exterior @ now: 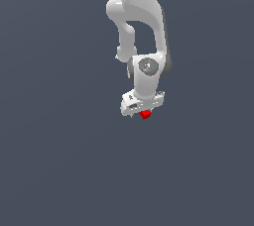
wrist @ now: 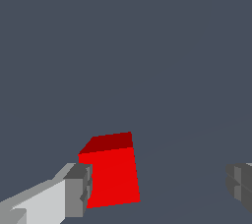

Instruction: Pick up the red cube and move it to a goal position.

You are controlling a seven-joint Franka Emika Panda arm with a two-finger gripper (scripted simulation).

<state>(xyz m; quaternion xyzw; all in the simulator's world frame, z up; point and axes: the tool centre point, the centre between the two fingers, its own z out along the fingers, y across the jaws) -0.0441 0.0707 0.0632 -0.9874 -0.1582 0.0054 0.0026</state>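
The red cube (exterior: 145, 115) is a tiny bright red block just under the white gripper (exterior: 140, 112) in the exterior view. In the wrist view the red cube (wrist: 110, 174) stands between the two grey fingertips. It is right against one fingertip (wrist: 78, 190), and a wide gap separates it from the other fingertip (wrist: 239, 184). The gripper (wrist: 158, 187) is open and holds nothing. The arm hangs straight down over the cube.
A plain dark grey floor (exterior: 59, 160) fills both views, with no other objects or edges in sight.
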